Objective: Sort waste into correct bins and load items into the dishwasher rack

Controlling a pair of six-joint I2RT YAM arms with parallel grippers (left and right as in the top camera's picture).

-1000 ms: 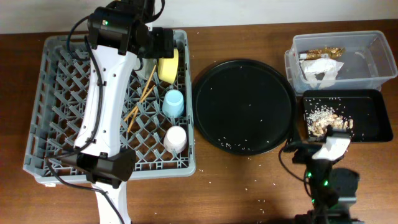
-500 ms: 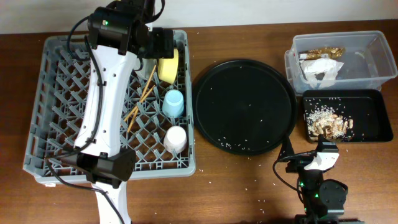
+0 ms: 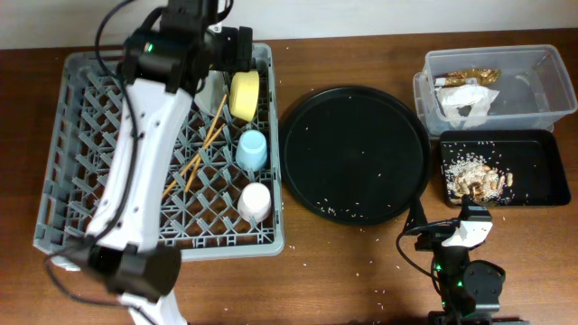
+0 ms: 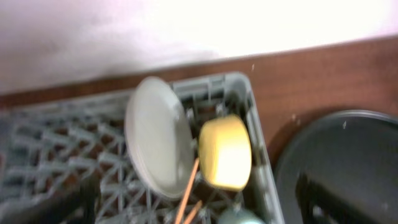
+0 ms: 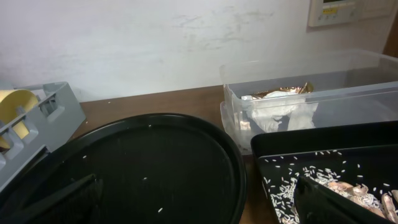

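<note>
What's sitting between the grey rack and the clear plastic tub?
A large round black tray, speckled with crumbs; the overhead view shows it best.

Over on the left sits the big grey dishwasher rack, lattice base and pegs showing. In its far right corner the white plate stands on edge, leaning slightly. The yellow bowl is tipped on its side just right of the plate. The wooden chopsticks lie slanted across the lattice, running from the bowl toward the near left. The light blue cup is next along the right wall, with the white cup nearer again.

Far right, the clear tub holds a crumpled white napkin and a brownish wrapper. Right beside it on the near side, the flat black tray carries brown-and-white food scraps, crumbs gathered at its left end.
</note>
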